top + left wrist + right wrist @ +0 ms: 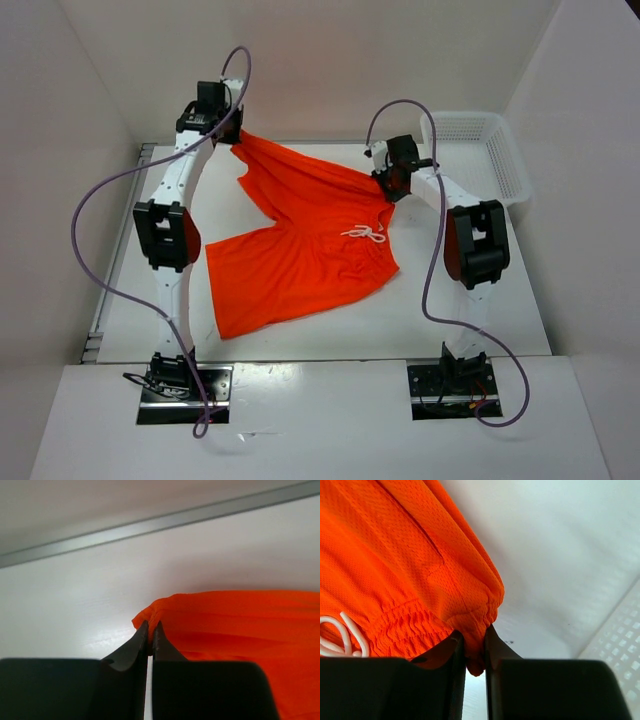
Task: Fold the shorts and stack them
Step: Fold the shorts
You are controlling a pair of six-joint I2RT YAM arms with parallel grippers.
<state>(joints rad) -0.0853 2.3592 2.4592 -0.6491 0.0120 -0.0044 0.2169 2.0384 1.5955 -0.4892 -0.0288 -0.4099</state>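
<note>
The bright orange shorts (pixel 300 235) lie spread on the white table, with the white drawstring (pixel 365 234) near the waistband. My left gripper (pixel 233 131) is shut on a far corner of one leg; the left wrist view shows the fabric (pixel 235 625) pinched between the black fingers (pixel 142 640). My right gripper (pixel 385 184) is shut on the waistband's far end; the right wrist view shows the gathered waistband (pixel 470 615) between the fingers (pixel 455 645), with the drawstring (pixel 342 635) at the left. The leg corner is held high, the waistband end lifted a little.
A white mesh basket (pixel 480 155) stands at the far right of the table, also showing in the right wrist view (pixel 625 645). A metal rail (pixel 150 525) runs along the table's far edge. White walls enclose the table.
</note>
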